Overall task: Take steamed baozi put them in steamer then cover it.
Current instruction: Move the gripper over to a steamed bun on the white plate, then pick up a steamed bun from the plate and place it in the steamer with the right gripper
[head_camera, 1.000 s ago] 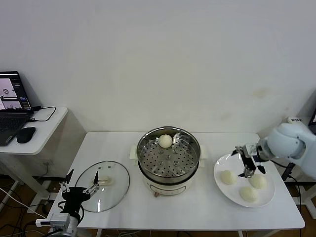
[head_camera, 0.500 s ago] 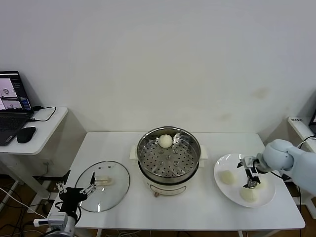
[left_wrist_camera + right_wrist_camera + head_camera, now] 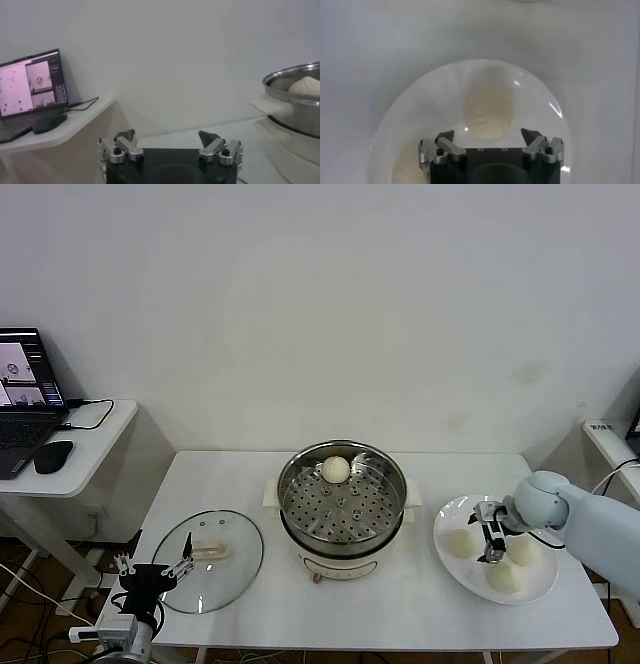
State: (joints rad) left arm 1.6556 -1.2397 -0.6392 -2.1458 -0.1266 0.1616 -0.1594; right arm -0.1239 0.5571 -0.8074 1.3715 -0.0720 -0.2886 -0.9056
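The steamer (image 3: 341,506) stands mid-table with one baozi (image 3: 335,470) on its perforated tray. Three more baozi lie on the white plate (image 3: 448,514) at the right: one at the left (image 3: 459,542), one at the right (image 3: 522,551), one in front (image 3: 503,576). My right gripper (image 3: 489,541) is open, low over the plate between the left and right buns. In the right wrist view its gripper (image 3: 487,135) is open and empty with a baozi (image 3: 489,112) just ahead. The cover (image 3: 210,556) lies flat at the table's left. My left gripper (image 3: 152,573) is open at the front left corner.
A side desk at the far left carries a laptop (image 3: 25,389) and a mouse (image 3: 51,456). The left wrist view shows its own open gripper (image 3: 166,136), the steamer wall (image 3: 295,107) and the laptop (image 3: 30,82). The wall stands close behind the table.
My right gripper has come down from above the plate's far side and shifted left, now low between the buns. The left arm has barely moved.
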